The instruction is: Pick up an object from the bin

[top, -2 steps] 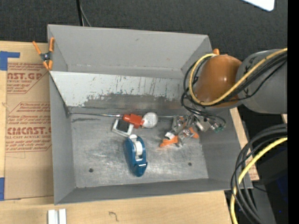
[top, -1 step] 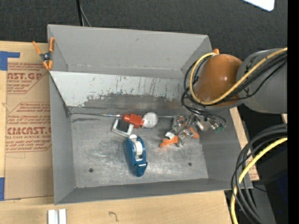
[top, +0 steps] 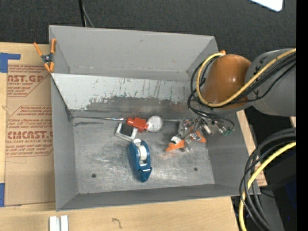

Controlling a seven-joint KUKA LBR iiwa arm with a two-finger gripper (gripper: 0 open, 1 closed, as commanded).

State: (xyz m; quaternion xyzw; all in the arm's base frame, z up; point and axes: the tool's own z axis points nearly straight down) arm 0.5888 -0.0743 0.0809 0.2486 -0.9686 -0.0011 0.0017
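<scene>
We start with the grey bin [top: 62,129], whose floor is mostly bare. The arm [top: 226,81], under its orange cover, leans in over the right wall. The gripper [top: 191,133] sits low at the right of the floor, and we cannot tell whether it is apart or together.

The largest loose thing is a blue-and-white dispenser [top: 139,161], lying near the middle front. Behind it, a clear frame [top: 123,131], a red piece [top: 137,123] and a white ball [top: 154,123] lie close together.

The orange-and-white part on the gripper's side toward the bin's middle is one of its own fingers. We cannot tell which loose thing is the likeliest pick, and we do not see any clamped.

If the piece to be picked is small and low, a closing gripper could nudge it aside. It could also catch only an edge, and the piece would slip out on the lift.
</scene>
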